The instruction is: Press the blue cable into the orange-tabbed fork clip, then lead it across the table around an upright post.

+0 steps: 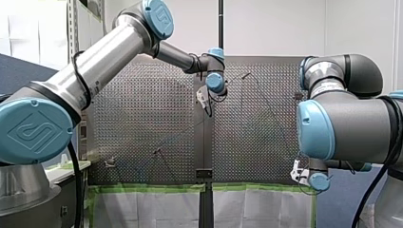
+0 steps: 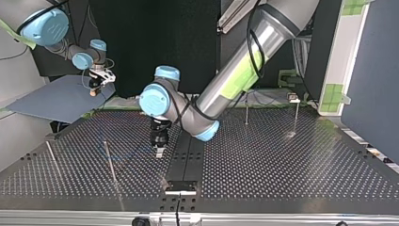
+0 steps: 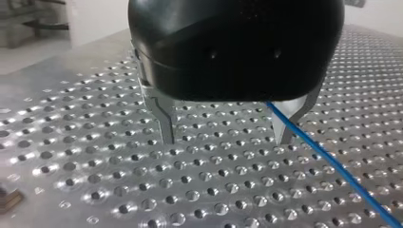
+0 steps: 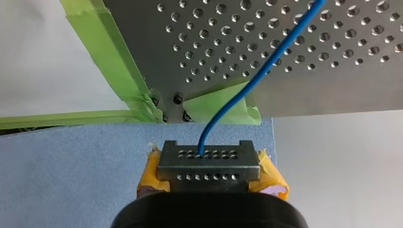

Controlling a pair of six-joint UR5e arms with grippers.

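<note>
In the right wrist view my right gripper (image 4: 209,159), with yellow pads, is shut on the end of the blue cable (image 4: 247,88). The cable rises from it over the taped corner of the perforated table (image 4: 304,71). My left gripper (image 3: 223,141) hangs just above the table with its metal fingers (image 3: 166,123) open and the blue cable between them. The blue cable (image 3: 332,164) runs out across one finger and on above the plate. In the top view my left gripper (image 2: 159,147) is near the table's middle and my right gripper (image 2: 96,87) is off its far left corner. I cannot make out the orange-tabbed clip.
Thin upright posts (image 2: 246,113) (image 2: 296,115) stand at the top view's far right, and two more rods (image 2: 110,162) (image 2: 51,155) at its left. A blue-grey sheet (image 2: 56,99) lies under my right gripper. A black rail (image 2: 186,160) divides the table.
</note>
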